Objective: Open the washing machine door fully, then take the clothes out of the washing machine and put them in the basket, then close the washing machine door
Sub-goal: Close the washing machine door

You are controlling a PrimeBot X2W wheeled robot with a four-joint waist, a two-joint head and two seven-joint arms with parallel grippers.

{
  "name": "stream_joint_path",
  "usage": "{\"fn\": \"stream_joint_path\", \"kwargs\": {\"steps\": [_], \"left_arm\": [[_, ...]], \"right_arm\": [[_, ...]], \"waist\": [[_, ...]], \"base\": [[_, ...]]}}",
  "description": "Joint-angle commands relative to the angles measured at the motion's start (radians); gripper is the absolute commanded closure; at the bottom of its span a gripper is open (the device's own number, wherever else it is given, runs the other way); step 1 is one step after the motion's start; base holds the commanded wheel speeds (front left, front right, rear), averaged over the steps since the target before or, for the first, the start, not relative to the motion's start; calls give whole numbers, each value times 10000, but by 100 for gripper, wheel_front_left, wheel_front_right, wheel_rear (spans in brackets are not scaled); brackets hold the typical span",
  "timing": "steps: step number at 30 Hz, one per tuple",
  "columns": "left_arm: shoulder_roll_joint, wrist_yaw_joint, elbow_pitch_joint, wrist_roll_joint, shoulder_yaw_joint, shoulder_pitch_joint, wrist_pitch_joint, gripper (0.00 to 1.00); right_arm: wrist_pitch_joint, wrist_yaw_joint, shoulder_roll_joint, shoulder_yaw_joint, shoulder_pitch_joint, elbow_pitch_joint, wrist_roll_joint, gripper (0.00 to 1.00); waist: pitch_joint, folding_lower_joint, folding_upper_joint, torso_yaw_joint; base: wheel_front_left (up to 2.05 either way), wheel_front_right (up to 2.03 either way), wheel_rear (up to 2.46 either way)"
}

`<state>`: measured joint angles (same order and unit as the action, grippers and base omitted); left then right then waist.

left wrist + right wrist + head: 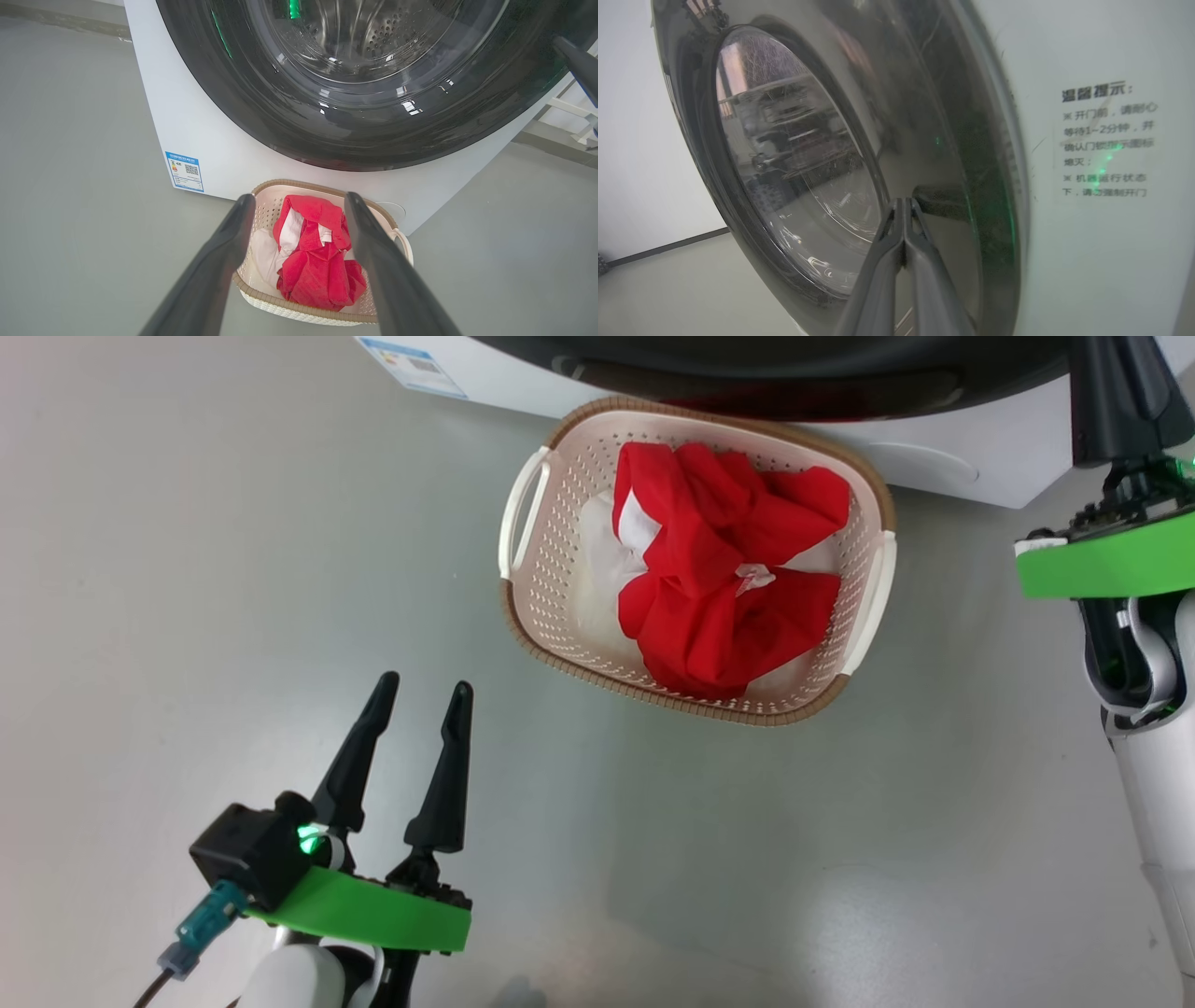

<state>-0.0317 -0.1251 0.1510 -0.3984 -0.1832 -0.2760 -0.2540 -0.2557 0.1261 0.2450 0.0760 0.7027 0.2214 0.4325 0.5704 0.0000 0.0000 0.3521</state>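
- Head view: left gripper (425,683) is sitting at lower left of frame, its two dark fingers spread apart, gripping nothing, hovering over the grey floor (187,569).
- Basket (560,569) is standing on the floor at upper centre of frame, just in front of the white washing machine (934,457) and well apart from the left gripper.
- Clothes (728,579) are lying bunched inside the basket, red with white parts showing, filling its middle and right side.
- Washing machine door (747,373) is showing as a black band along the top edge of frame, right above the basket.
- Left wrist view: the basket is showing between the spread fingers; the door's black rim is filling the top of frame and looking flush with the white front, with the steel drum (364,42) showing through the glass. Whether it is latched I cannot tell.
- Blue label (184,171) is sticking on the washer's front at centre left.
- Right wrist view: right gripper (903,201) is pressing its fingers together, clamping nothing, with the tips at the door's glossy rim and seemingly touching it.
- Printed sticker (1106,140) is sitting on the white panel at right of frame.
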Motion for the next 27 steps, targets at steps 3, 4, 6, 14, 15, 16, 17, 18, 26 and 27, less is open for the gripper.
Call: {"fn": "stream_joint_path", "kwargs": {"steps": [3, 4, 6, 14, 15, 16, 17, 18, 26, 27], "left_arm": [[-185, -1, -303, -113, 321, -76, -78, 0], [-185, 1, -316, -126, 328, -73, -78, 0], [-185, 6, -337, -154, 319, -70, -78, 0], [-185, 22, -363, -204, 207, -140, -78, 0], [-185, 22, -365, -202, 198, -143, -78, 0], [-185, 22, -365, -198, 192, -142, -78, 0], [-185, 23, -364, -193, 188, -138, -78, 0], [-185, 25, -363, -188, 187, -130, -78, 0], [-185, 41, -272, -106, 232, -37, -78, 0], [-185, 41, -255, -86, 254, -24, -78, 0]], "right_arm": [[-61, 46, -191, 4, 197, -270, 139, 100], [-61, 46, -215, -23, 222, -284, 145, 100], [-61, 46, -253, -100, 278, -289, 119, 100], [-61, 46, -391, -242, 611, -314, 127, 100], [-61, 46, -402, -240, 626, -321, 131, 100], [-61, 46, -414, -236, 626, -330, 131, 100], [-61, 46, -429, -227, 609, -342, 131, 100], [-61, 46, -440, -206, 568, -355, 136, 100], [-61, 46, -488, 57, -106, -278, 147, 100], [-61, 46, -500, 102, -218, -266, 156, 100]], "waist": [[106, 0, 0, 60], [126, 0, 0, 60], [169, 0, 0, 63], [289, 0, 0, 73], [287, 0, 0, 72], [281, 0, 0, 70], [268, 0, 0, 65], [251, 0, 0, 60], [-36, 0, 0, -61], [-84, 0, 0, -89]], "base": [[0, 0, 0], [0, 0, 0], [0, 0, 0], [0, 0, 0], [0, 0, 0], [0, 0, 0], [0, 0, 0], [0, 0, 0], [0, 0, 0], [0, 0, 0]]}}
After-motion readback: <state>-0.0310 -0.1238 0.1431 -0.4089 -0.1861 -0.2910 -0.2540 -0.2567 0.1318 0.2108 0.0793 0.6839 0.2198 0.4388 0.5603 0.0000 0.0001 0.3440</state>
